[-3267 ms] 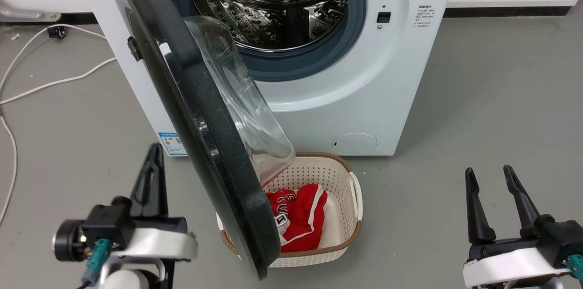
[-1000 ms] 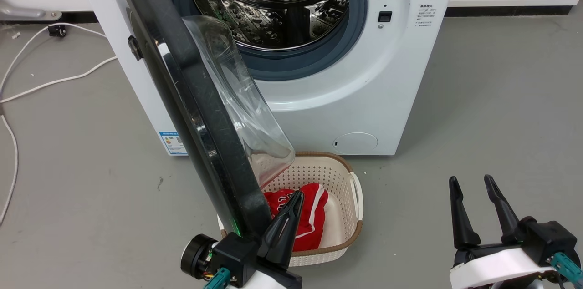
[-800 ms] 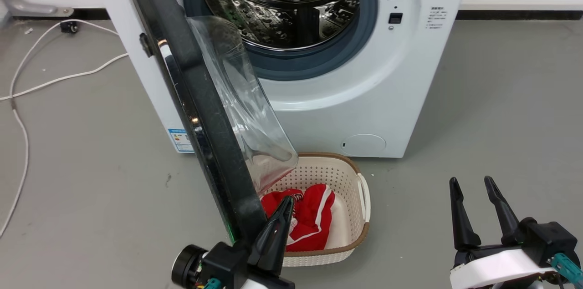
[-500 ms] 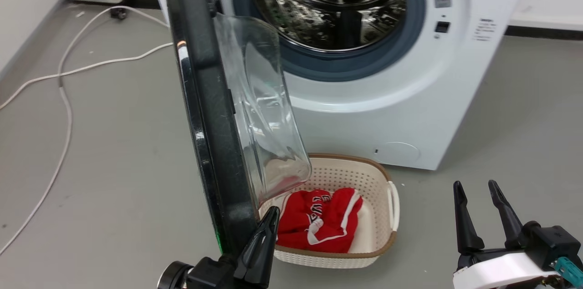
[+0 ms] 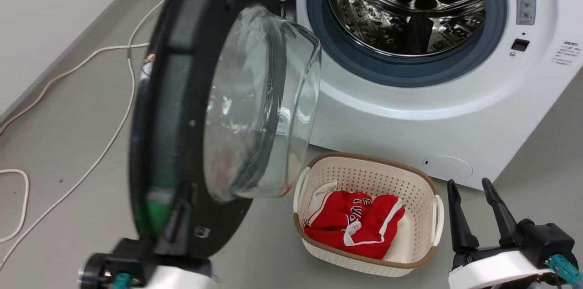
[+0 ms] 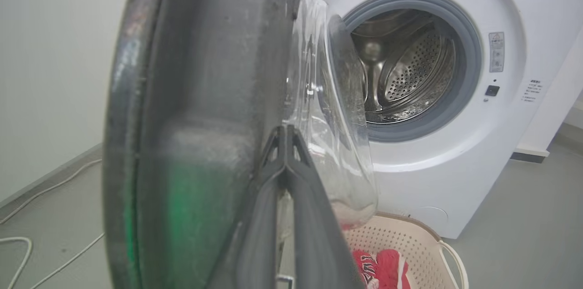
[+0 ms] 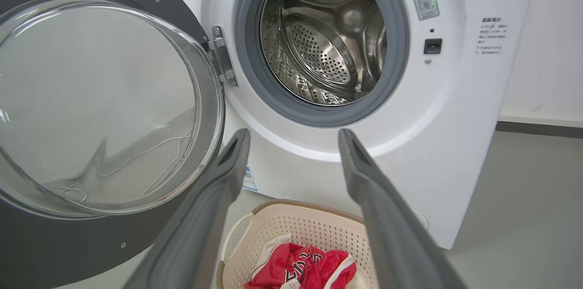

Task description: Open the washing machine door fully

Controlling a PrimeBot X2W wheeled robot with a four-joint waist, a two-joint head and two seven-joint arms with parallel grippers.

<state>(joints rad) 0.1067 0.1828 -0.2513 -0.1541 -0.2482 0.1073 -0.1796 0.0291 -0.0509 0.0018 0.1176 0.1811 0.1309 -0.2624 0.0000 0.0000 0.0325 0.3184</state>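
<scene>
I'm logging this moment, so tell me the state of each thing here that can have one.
Washing machine door: open wide.
Washing machine: drum exposed, nothing seen inside.
Laundry basket: upright, holding a red garment.
Left gripper: fingers shut, at the door's inner face.
Right gripper: fingers open, empty.

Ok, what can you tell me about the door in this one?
The door is a big round black disc with a glossy rim and a bulging clear glass bowl at its centre. It hangs open on a metal hinge at the left of the washer, inner face toward the head camera, blurred there. The left gripper, shut, lies against that face near the lower rim, beside a green glow.
</scene>
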